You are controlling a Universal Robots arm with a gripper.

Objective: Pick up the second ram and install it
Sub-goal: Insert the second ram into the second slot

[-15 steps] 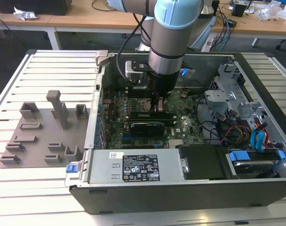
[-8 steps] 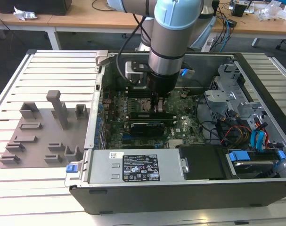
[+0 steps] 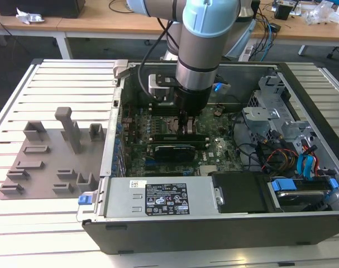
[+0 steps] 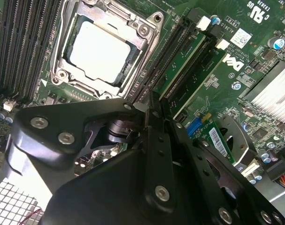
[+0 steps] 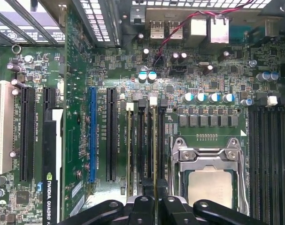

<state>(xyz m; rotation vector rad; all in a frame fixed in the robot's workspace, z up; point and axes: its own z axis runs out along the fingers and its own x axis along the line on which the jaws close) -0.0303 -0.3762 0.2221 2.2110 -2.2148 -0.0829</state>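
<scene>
My jaws point(image 5: 151, 202) are down inside the open black computer case point(image 3: 214, 223), drawn close together over the memory slots just beside the square metal CPU socket point(image 5: 210, 176). Between them sits the long thin green circuit-board stick — the second ram point(image 5: 155, 145) — standing on edge in its slot, and in the first wrist view its top edge runs straight away from my fingertips point(image 5: 143, 204). I judge I am closed on it or pressing it down; whether it is fully seated I cannot tell. Holding it upright and in line with the slot is what lets its bottom edge meet the connector squarely.

In the second wrist view another green stick point(image 4: 191, 61) already lies in a neighbouring slot, with white latches point(image 4: 204, 22) at the far end. That leaves little room to either side: slot walls flank the stick, and the socket's metal frame is near. The clear way for moving is straight up and down.

In the exterior view the arm point(image 3: 205, 44) drops vertically through the case opening, well apart from the tangle of coloured cables point(image 3: 292, 156) toward the exterior view's right. The grey plastic tray point(image 3: 52, 156) sits on the slatted desk point(image 3: 46, 223) toward the exterior view's left, outside the case wall.
</scene>
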